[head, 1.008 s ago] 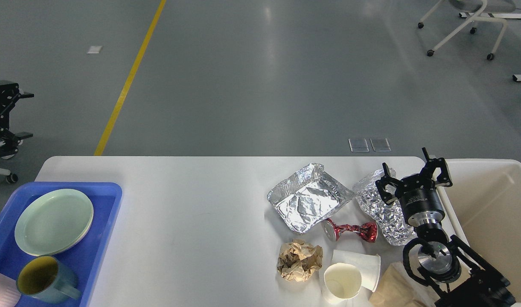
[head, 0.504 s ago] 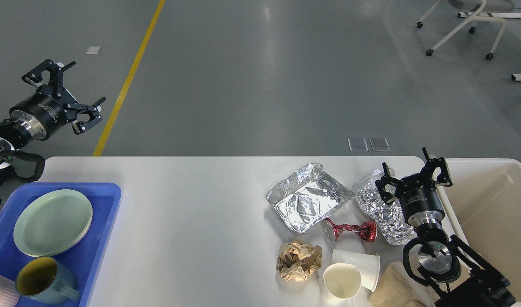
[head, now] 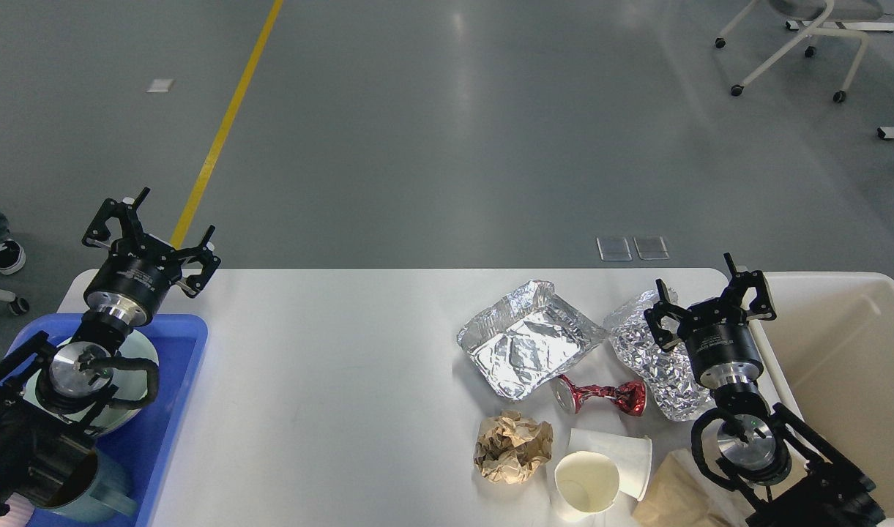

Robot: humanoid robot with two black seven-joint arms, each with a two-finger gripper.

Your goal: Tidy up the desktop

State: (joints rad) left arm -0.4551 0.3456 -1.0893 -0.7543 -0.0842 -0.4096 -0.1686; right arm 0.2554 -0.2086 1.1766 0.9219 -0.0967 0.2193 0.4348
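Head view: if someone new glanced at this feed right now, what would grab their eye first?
Probably the litter on the right of the wide white tabletop: a shiny crumpled foil tray, a crushed red can in front of it, and a brown paper wad beside two white paper cups. Next, the two black arms, the left hand open above the blue plastic tray at the left edge, and the right hand open by the cream bin.

Desktop (head: 329, 351) smooth, white; foil tray (head: 527, 344) crinkled, shiny metal; paper ball (head: 512, 446) brown, rough; blue tray (head: 187, 344) glossy plastic.
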